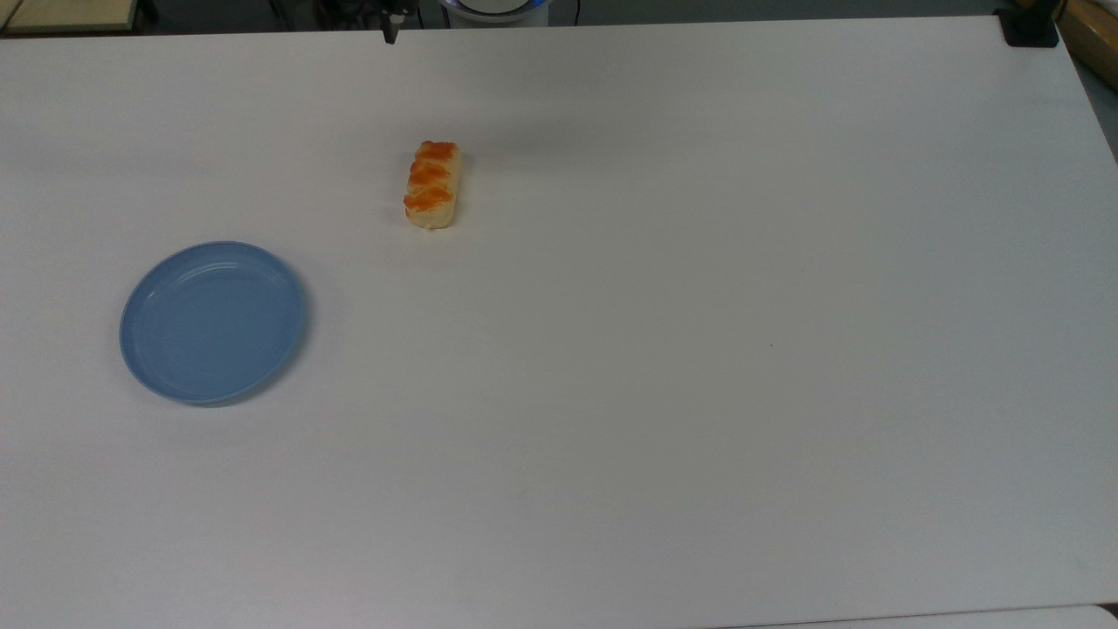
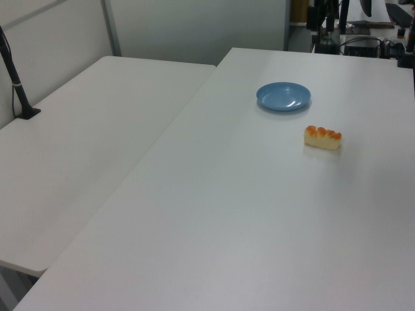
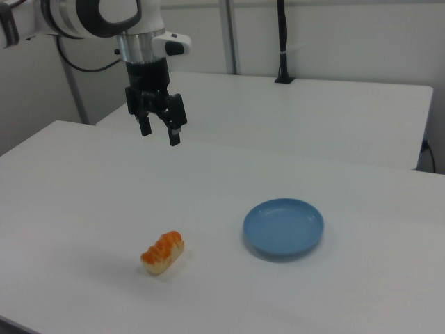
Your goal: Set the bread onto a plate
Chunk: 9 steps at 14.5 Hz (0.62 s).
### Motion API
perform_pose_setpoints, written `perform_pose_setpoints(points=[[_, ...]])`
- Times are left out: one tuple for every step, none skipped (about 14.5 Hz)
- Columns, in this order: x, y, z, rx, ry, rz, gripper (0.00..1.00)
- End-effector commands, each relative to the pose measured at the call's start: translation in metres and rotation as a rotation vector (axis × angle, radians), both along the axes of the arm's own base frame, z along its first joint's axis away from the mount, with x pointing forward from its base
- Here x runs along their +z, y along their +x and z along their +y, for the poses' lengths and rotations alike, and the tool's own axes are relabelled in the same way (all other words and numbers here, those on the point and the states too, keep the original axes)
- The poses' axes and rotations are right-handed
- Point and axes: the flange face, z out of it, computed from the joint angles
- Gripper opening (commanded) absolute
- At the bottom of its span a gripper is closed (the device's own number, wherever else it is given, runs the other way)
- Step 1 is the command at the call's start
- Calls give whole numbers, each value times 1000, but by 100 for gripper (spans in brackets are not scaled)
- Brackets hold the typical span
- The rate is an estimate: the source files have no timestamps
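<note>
The bread (image 1: pixel 431 185) is a small pale-yellow loaf with glossy orange bumps, lying alone on the white table (image 1: pixel 664 349). It also appears in the left view (image 2: pixel 323 137) and the right view (image 3: pixel 162 252). The light-blue plate (image 1: pixel 212 323) sits empty, down and to the top view's left of the loaf, and is seen too at plate (image 2: pixel 283 96) and plate (image 3: pixel 283 227). My gripper (image 3: pixel 160 135) hangs open well above the table, behind the bread in the right view, holding nothing. One dark fingertip (image 1: pixel 389 35) pokes in at the top view's upper edge.
A second white table (image 2: pixel 84 149) adjoins this one along a seam. A black post (image 3: pixel 281 42) stands on it, seen also as post (image 2: pixel 16 84). A black clamp (image 1: pixel 1029 26) grips the top view's upper right corner. Wide bare tabletop surrounds both objects.
</note>
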Motion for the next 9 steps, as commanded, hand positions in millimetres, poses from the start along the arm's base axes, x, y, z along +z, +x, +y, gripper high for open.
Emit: perform_pose_setpoints(points=[[4,-2,-8,12,-2,-15,100],[4,-1,-10,9,-2,-15,100],[4,-1,-10,9,-3,-15,100],[4,-1,-10,8,-3,-16,100],[4,-1,-11,5,-2,-17,100],[3,-1,-11,5,-3,-16,100],[3,-1,-11,5,-4,-18,100],[3,-1,-11,8,-3,-18,100],[3,-1,-11,10,-3,-18,100]])
